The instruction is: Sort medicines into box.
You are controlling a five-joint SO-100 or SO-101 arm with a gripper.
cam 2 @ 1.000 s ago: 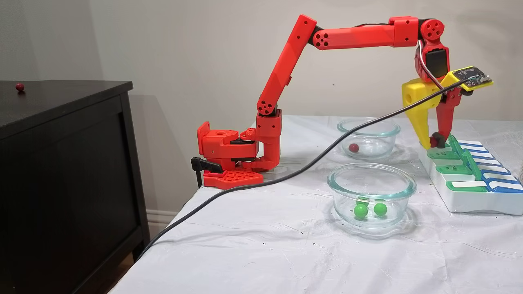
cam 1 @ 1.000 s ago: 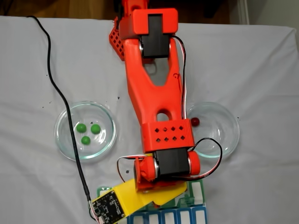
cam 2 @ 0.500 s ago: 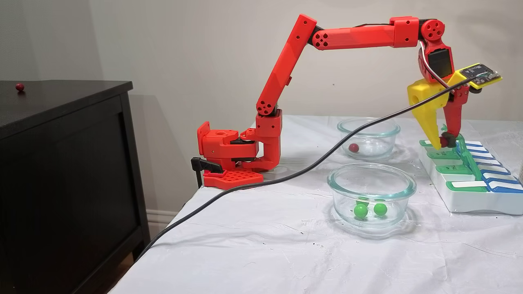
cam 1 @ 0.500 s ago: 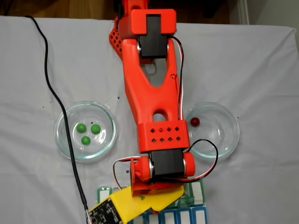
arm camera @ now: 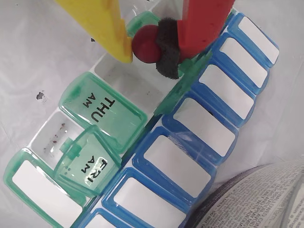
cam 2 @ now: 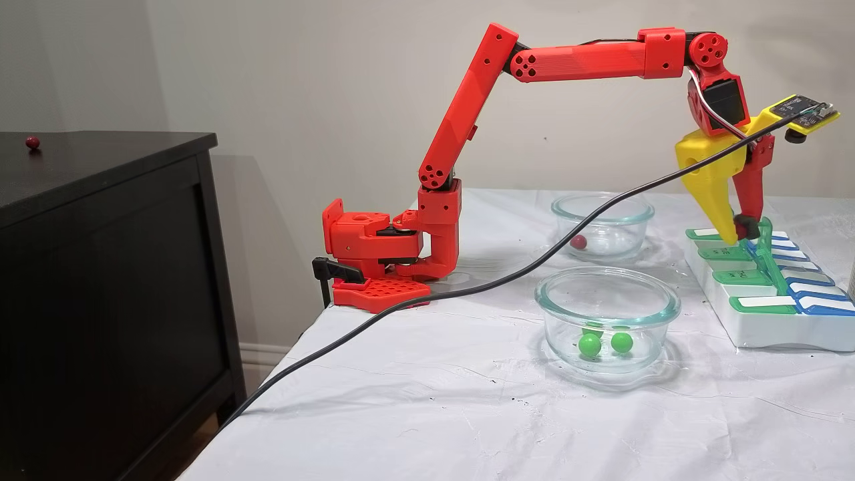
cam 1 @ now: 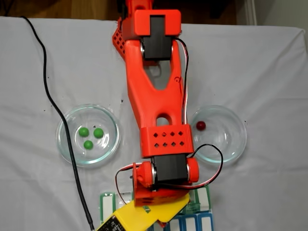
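Note:
In the wrist view my gripper (arm camera: pixel 148 46) is shut on a dark red pill (arm camera: pixel 144 42), held between the yellow finger (arm camera: pixel 107 28) and the red finger's black pad (arm camera: pixel 168 47). It hangs just above an open compartment (arm camera: pixel 126 80) in the green row of the box (arm camera: pixel 190 156). The THU AM lid (arm camera: pixel 102 107) is closed and the FRI AM lid (arm camera: pixel 85 161) stands ajar. In a fixed view my gripper (cam 2: pixel 740 231) points down at the far end of the box (cam 2: pixel 768 331). Three green pills (cam 1: pixel 90 136) lie in the left glass dish (cam 1: pixel 65 147). One red pill (cam 1: pixel 200 125) lies in the right dish (cam 1: pixel 236 142).
A black cable (cam 1: pixel 57 110) runs from my wrist across the cloth, over the left dish's edge. The box (cam 1: pixel 107 206) sits at the bottom edge under the arm. A red ball (cam 2: pixel 32 141) rests on the black cabinet (cam 2: pixel 107 220). Printed paper (arm camera: pixel 266 199) lies beside the box.
My gripper has carried the red pill further out from the base, from the box's near edge to over its green row. The cable shifted with it. The dishes and their pills have not moved.

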